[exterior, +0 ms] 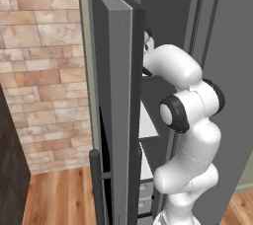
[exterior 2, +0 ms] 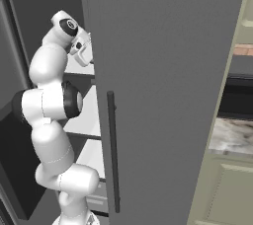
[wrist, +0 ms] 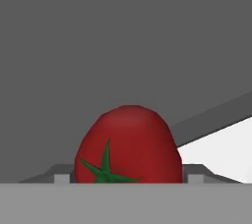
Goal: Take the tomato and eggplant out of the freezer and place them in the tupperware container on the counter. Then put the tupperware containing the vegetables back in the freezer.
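White arm [exterior: 190,120] reaches into the open freezer [exterior 2: 163,95], past its door. In the hand view, the tomato [wrist: 128,144] sits at six o'clock between the jaws, apparently for grasping; their grip cannot be told.

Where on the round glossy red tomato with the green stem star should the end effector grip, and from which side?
Across the widest part of the round glossy red tomato, approaching straight along the hand view: it sits centred between the fingertips, and its rounded flanks probably offer even contact there.
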Available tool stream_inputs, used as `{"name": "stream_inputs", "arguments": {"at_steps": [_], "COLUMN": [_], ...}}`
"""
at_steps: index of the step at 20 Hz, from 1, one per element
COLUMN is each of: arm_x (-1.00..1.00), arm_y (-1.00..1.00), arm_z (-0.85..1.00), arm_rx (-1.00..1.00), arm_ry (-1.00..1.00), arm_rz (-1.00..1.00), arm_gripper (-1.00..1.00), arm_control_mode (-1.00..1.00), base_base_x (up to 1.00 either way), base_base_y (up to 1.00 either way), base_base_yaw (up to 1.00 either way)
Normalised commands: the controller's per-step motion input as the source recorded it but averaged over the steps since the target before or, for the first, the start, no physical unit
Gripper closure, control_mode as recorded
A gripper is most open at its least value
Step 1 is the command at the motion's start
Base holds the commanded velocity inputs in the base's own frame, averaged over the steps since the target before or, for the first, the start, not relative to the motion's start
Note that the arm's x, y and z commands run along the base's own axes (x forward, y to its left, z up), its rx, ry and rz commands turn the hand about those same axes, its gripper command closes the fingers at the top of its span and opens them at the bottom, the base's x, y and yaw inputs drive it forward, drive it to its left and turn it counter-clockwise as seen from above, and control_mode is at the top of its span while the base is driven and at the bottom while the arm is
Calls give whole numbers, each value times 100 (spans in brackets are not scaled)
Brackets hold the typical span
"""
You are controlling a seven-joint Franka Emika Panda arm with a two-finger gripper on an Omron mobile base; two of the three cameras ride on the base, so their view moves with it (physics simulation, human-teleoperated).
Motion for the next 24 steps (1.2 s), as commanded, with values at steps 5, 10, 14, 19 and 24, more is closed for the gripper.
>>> {"name": "stream_inputs", "arguments": {"at_steps": [5, 10, 14, 19, 24], "arm_x": [-59, -86, -93, -78, -97], "arm_y": [-22, -13, -20, -6, 0], "arm_z": [0, 0, 0, 0, -3], "arm_rx": [0, 6, 17, 23, 16], "arm_ry": [0, 0, 0, 0, 0], "arm_rz": [0, 0, 0, 4, 2], "arm_gripper": [100, 100, 100, 100, 100], "arm_control_mode": [-100, -100, -100, -100, -100], "base_base_x": [0, 0, 0, 0, 0], "base_base_y": [0, 0, 0, 0, 0], "base_base_yaw": [0, 0, 0, 0, 0]}}
